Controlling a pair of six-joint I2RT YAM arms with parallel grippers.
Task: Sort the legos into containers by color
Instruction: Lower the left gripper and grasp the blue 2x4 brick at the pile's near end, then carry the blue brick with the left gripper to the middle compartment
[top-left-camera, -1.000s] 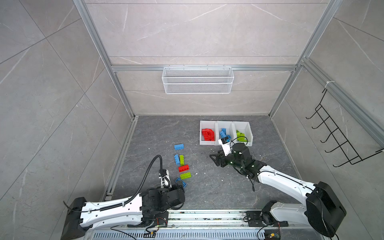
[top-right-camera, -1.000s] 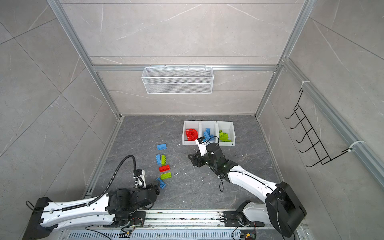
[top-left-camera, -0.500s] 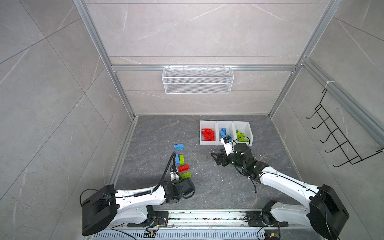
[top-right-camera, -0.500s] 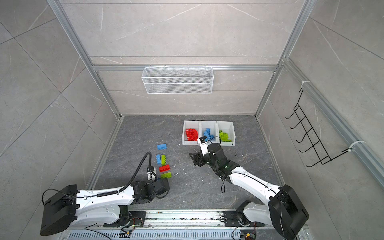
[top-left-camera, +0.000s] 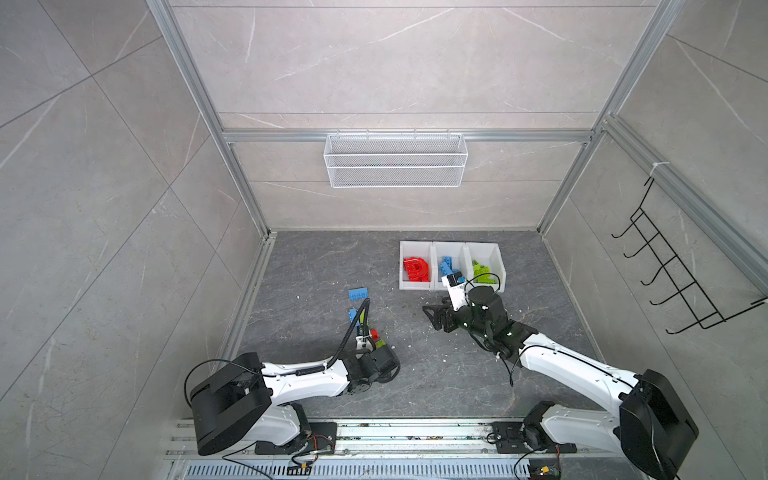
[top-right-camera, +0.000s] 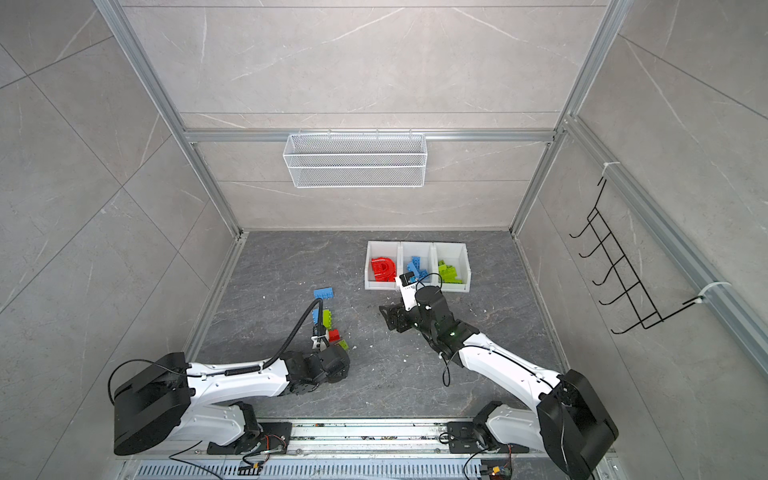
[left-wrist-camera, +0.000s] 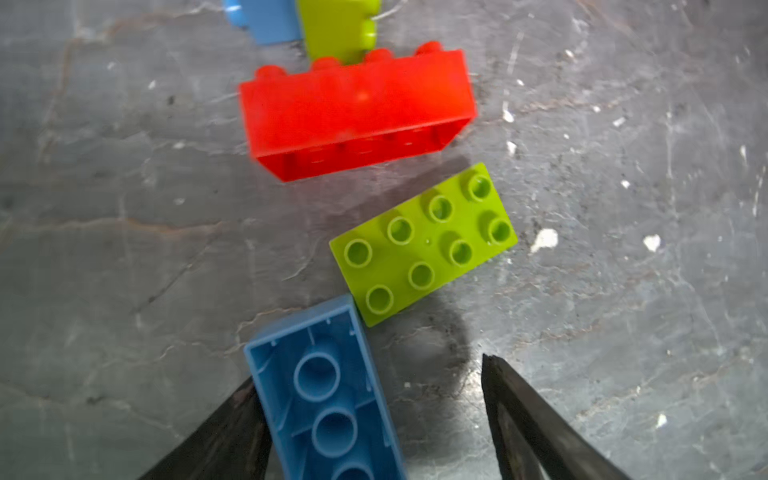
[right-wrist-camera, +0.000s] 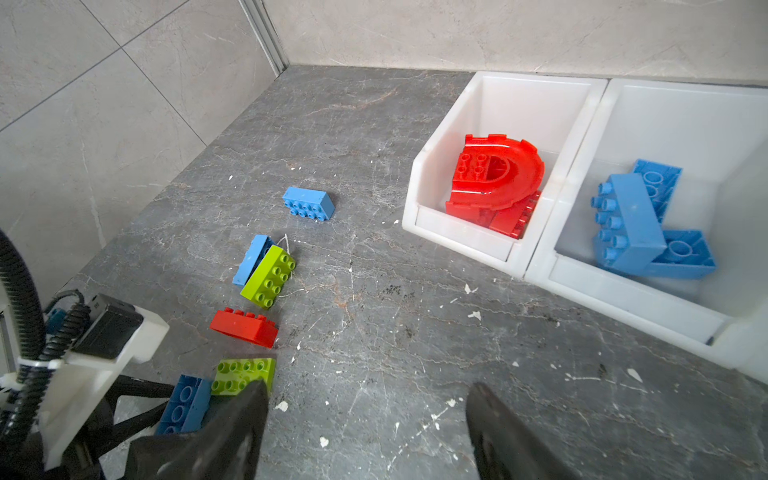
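My left gripper (left-wrist-camera: 368, 370) is low over the floor, open around an upside-down blue lego (left-wrist-camera: 328, 399). That brick rests against one finger, with a gap to the other. Just beyond lie a green lego (left-wrist-camera: 424, 241) and a red lego (left-wrist-camera: 357, 112). Further loose legos are a blue and green pair (right-wrist-camera: 269, 276) and a lone blue one (top-left-camera: 358, 294). The three white containers (top-left-camera: 451, 286) hold a red arch (right-wrist-camera: 498, 174), blue legos (right-wrist-camera: 627, 220) and green legos (top-left-camera: 482, 270). My right gripper (right-wrist-camera: 368, 399) hovers open and empty in front of the containers.
A white wire basket (top-left-camera: 395, 166) hangs on the back wall and a black hook rack (top-left-camera: 673, 270) on the right wall. Tiled walls and aluminium posts close in the grey floor. White specks dot the floor (right-wrist-camera: 374, 291).
The left arm has swung right and forward to the loose bricks, and its jaws have narrowed around the blue lego. The right gripper has hardly moved.
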